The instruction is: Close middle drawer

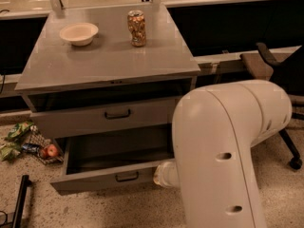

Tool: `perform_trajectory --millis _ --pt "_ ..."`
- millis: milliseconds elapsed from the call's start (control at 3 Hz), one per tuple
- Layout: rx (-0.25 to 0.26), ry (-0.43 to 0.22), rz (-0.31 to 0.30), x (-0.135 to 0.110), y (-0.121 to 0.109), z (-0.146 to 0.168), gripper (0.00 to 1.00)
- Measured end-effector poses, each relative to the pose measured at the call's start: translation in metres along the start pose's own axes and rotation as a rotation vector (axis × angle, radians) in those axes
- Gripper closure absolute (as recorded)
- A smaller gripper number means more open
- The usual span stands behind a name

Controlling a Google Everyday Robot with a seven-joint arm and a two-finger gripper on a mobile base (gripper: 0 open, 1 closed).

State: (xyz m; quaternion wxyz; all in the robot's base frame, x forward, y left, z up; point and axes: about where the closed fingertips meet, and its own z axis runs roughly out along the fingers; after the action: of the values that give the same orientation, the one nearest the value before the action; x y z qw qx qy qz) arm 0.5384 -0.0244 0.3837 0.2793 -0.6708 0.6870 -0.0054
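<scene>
The middle drawer [111, 177] is the wide grey one pulled far out of the cabinet, low in the camera view. Its deep box is empty and a black bar handle [127, 176] sits at the centre of its front panel. My gripper [160, 174] is at the right end of that front panel, close against it. Only its pale tip shows from behind my big white arm [228, 151]. The drawer above [104, 118] is out a little, with a dark gap over it.
A cream bowl [78, 33] and a patterned can [137, 28] stand on the cabinet top [109, 61]. Snack bags and a red apple [50, 151] lie on the floor at the left, with a black bar [19, 204] below them. An office chair [280, 75] stands at the right.
</scene>
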Motion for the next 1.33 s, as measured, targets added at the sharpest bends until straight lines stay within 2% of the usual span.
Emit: perform_trajectory --millis 333,1000,1333 --pt "0.012 -0.071 -0.058 -0.027 -0.009 0.016 1.0" --pt "0.08 -0.154 -0.163 -0.035 -0.024 0.015 1.0" --pt "0.108 -0.159 -0.205 -0.034 -0.034 0.01 1.0"
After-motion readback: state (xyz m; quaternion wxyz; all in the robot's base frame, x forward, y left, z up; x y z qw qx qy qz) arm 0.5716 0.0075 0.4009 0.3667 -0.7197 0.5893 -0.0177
